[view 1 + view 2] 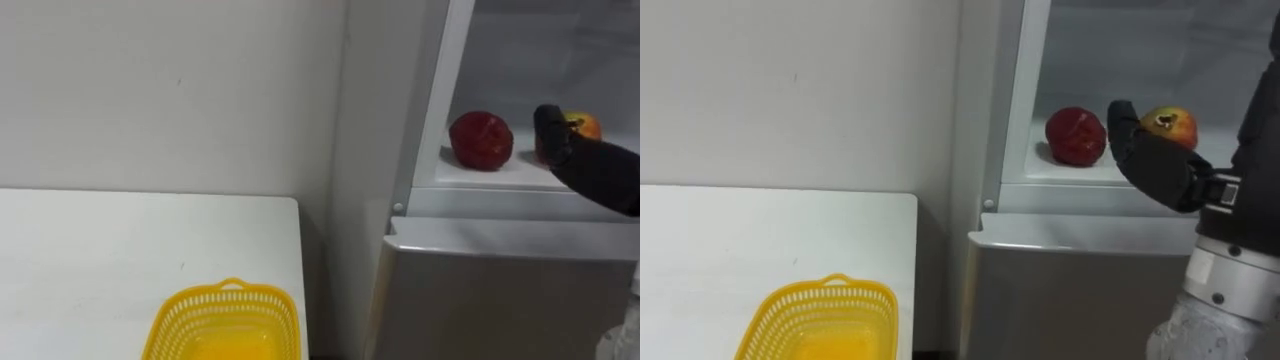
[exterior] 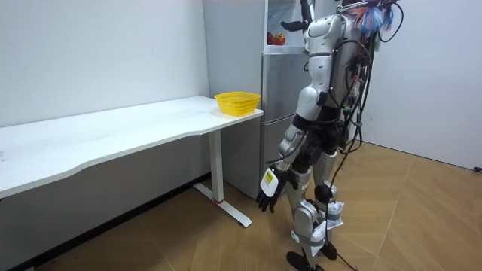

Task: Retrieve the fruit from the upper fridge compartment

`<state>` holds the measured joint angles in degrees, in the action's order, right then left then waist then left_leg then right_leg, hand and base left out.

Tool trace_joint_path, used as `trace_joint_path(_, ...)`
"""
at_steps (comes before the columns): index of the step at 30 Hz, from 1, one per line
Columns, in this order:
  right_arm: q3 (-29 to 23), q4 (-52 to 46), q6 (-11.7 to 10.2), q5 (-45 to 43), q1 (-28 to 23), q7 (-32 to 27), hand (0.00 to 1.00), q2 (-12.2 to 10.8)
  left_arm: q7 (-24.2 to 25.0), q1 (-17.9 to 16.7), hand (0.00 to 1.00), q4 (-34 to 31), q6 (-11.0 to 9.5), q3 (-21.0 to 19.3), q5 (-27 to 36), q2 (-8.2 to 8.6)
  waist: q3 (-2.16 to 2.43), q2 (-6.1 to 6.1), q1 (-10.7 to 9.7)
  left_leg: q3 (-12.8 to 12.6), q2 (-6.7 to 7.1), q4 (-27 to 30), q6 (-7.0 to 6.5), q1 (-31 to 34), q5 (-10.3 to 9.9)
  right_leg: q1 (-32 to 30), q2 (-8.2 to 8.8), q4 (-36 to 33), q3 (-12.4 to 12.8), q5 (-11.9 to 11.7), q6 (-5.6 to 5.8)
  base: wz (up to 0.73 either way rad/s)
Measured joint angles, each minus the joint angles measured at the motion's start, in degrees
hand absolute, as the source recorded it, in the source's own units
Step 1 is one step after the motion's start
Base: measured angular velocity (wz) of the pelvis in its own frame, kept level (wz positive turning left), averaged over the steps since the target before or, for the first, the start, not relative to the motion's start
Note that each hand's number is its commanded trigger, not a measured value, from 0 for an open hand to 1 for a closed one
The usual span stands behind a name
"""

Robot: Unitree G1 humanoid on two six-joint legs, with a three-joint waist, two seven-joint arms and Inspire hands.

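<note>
The right robot hand (image 1: 1155,165) reaches onto the white upper fridge shelf (image 1: 1070,172), just beside a yellow-red round fruit (image 1: 1178,122); whether its fingers clasp the fruit cannot be told. A dark red round fruit (image 1: 1076,136) lies at that fruit's 9 o'clock. The left robot hand (image 2: 271,190) hangs with its fingers relaxed.

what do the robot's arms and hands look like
The right robot hand is matte black with chunky fingers. A dark band with a small white tag sits at its wrist, and the forearm below is a silver-grey cylinder. In the room view the left robot hand is black too, with a white tag at its back. Both arms are silver-grey with black joints, and dark cables run beside the upper body.
</note>
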<state>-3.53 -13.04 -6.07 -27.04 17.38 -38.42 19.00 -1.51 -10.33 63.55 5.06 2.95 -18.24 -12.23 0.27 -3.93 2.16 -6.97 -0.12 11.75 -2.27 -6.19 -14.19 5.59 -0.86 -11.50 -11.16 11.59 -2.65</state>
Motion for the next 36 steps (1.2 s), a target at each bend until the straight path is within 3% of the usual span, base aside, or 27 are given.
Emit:
trace_joint_path(8,0.03,5.18,1.43,1.07,2.20,2.93,0.00,1.11,0.97,0.48,0.00,-0.69,0.00,-0.11,-0.06,0.01,-0.43,0.48,1.43,0.95,0.12,0.00,0.14,-0.23,0.16,0.23,0.32,-0.01,-0.59,0.00,0.00,0.03)
trace_joint_path(16,-0.05,9.55,2.12,1.47,5.14,2.96,0.00,1.12,1.43,0.22,0.00,-0.52,0.03,-1.00,-0.02,0.01,-0.25,0.40,1.56,1.18,0.26,0.06,0.12,0.69,0.44,-0.59,0.44,0.80,-1.17,-0.11,-0.18,0.00)
trace_joint_path(26,0.24,11.72,2.59,5.75,5.19,5.25,0.00,1.17,2.10,0.56,0.00,-0.43,0.04,-1.64,0.04,-0.03,-0.16,0.20,2.97,1.63,0.29,-0.04,0.16,0.66,0.51,-0.54,0.48,0.77,-1.64,-0.11,-0.18,0.01)
trace_joint_path(30,0.72,12.49,3.80,7.56,5.19,6.78,0.00,1.17,2.07,0.26,0.00,-0.44,0.20,-1.68,0.04,-0.04,-0.20,0.09,3.05,1.69,0.30,-0.05,0.16,0.69,0.51,-0.52,0.52,0.74,-1.73,-0.12,-0.17,0.00)
trace_joint_path(36,1.46,12.51,3.83,8.14,5.20,7.35,0.00,1.17,2.09,-0.14,0.00,-0.44,0.82,-1.70,0.04,-0.09,-0.22,0.03,3.12,1.70,0.32,0.06,0.14,0.69,0.52,-0.51,0.59,0.60,-1.77,-0.14,-0.20,0.00)
